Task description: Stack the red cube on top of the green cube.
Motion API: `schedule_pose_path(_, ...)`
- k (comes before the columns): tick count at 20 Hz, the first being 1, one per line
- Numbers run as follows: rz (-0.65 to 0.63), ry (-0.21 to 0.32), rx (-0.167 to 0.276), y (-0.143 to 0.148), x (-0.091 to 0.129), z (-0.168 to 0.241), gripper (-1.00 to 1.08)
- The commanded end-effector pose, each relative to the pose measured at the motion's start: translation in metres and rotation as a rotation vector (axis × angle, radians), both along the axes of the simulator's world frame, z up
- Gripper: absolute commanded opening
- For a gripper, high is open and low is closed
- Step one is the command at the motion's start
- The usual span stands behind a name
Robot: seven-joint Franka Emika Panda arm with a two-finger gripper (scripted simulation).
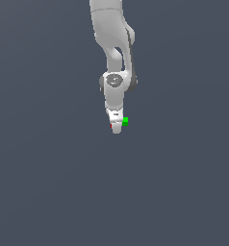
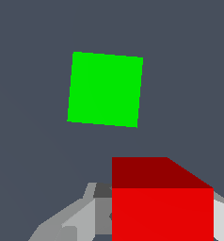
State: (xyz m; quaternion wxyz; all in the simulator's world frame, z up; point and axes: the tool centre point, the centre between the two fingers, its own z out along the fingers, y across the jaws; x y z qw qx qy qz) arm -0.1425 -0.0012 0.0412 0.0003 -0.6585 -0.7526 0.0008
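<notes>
our pincer (image 1: 116,128) is clamped on the red cube (image 2: 162,207), lifted off the desk (image 1: 49,192). the green cube (image 2: 105,89) sits on the desk just beside it, toward the exterior view's right; we judge a short sideways shift must center red over green.

Flat, even simulator light with no cast shadows or glare, coarse and pixelated in the exterior view, sharp-edged in the wrist view, where the red cube (image 2: 162,207) shows one darker shaded face
</notes>
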Motion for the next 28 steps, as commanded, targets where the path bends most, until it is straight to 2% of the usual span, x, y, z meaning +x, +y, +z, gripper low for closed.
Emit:
schedule_pose_path(1,0.000,-0.001,0.000,0.000,0.000,0.012,-1.00)
schedule_pose_path(14,0.000,-0.001,0.001,0.000,0.000,0.075,-1.00)
schedule_pose_path(22,0.000,-0.002,0.001,0.002,0.000,0.075,-1.00)
schedule_pose_path(28,0.000,-0.002,0.002,0.018,-0.009,0.061,-1.00)
